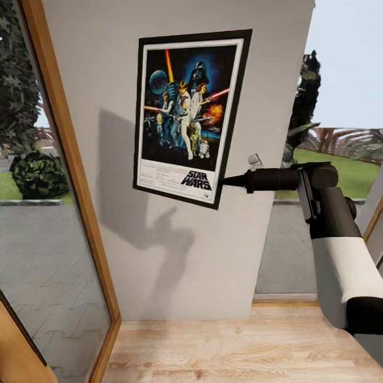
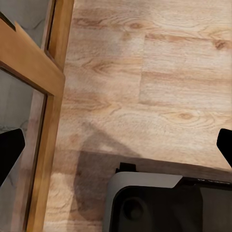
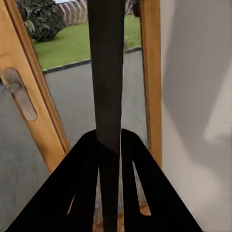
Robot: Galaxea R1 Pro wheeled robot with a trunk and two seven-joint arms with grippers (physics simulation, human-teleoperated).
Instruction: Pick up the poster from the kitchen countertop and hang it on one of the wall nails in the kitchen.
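Observation:
The Star Wars poster (image 1: 189, 114) stands upright, slightly tilted, in front of the pale grey wall (image 1: 159, 255). My right gripper (image 1: 226, 181) is shut on its lower right edge, with the arm reaching in from the right. In the right wrist view the poster (image 3: 106, 72) shows edge-on as a dark strip pinched between the black fingers (image 3: 72, 193) of the right gripper (image 3: 110, 159). My left gripper (image 2: 116, 147) hangs open over the wooden floor, holding nothing. A wall nail is visible just right of the poster. The kitchen countertop is out of view.
A wood-framed glass door (image 1: 69, 159) runs along the wall's left side, and a window (image 1: 340, 106) with garden beyond lies to the right. Light wooden floor (image 1: 239, 346) spreads below. My own dark base (image 2: 164, 203) shows under the left gripper.

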